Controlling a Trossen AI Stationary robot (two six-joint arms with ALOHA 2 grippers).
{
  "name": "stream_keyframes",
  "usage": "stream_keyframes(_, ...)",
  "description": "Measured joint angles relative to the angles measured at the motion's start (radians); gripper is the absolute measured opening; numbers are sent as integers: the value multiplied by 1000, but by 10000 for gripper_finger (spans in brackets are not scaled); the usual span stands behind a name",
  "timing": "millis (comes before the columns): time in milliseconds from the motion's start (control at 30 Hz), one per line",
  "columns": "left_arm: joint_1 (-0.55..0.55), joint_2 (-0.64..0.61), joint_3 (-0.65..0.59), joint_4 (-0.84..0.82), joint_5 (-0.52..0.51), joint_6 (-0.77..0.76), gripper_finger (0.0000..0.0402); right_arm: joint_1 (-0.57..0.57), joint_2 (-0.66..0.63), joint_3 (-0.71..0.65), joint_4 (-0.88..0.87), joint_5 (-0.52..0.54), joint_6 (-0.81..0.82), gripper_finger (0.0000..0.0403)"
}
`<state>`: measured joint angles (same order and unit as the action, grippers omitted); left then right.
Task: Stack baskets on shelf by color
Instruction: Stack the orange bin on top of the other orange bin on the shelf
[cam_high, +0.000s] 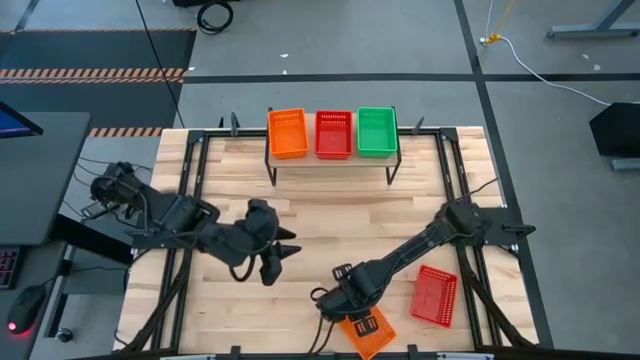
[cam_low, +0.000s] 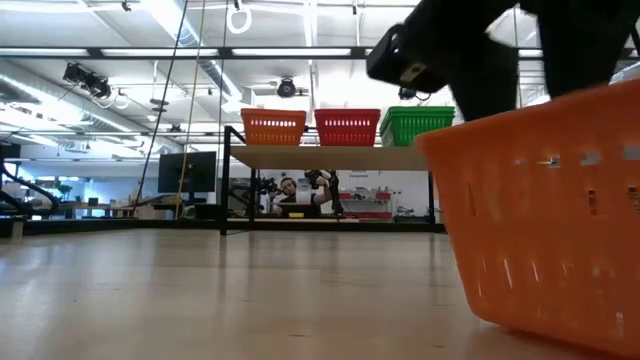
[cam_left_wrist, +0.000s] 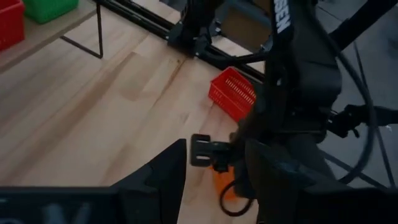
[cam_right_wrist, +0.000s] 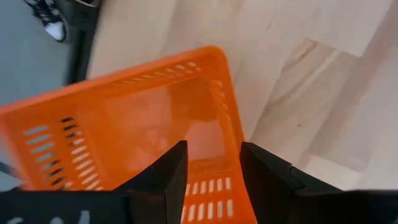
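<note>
Near the wood-plank counter's (cam_high: 300, 225) front edge, the right gripper's (cam_right_wrist: 211, 163) jaws straddle an orange mesh basket's (cam_right_wrist: 143, 124) perforated wall; the left gripper's (cam_high: 280, 252) jaws hang spread.

I count five baskets in the high view: two orange baskets (cam_high: 287, 133) (cam_high: 367, 331), two red baskets (cam_high: 333, 134) (cam_high: 435, 294), one green basket (cam_high: 377, 131). One shelf (cam_high: 331, 162) is present. Stacked duplicates may be nested there; I cannot tell. Two arms are visible.

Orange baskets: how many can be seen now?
2 visible: one on the shelf at its left end, one at the table's near edge under the right gripper. Stacked ones may be hidden.
</note>
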<state>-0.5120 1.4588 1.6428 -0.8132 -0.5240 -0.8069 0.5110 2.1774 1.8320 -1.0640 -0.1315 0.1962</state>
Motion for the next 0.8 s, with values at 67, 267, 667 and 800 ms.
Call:
stream_keyframes(67,-16,4,-1,-3,-22,-20,172,-6,10,-2,10,16,-11,154)
stream_keyframes(267,-30,10,-1,0,-33,-20,172,-34,16,-2,19,83,-16,154)
stream_keyframes(667,-18,10,-1,-22,-34,-9,172,-157,16,-2,-16,369,-5,154)
stream_keyframes(800,-18,9,-1,-51,-33,-9,172,-231,11,-2,-86,446,57,154)
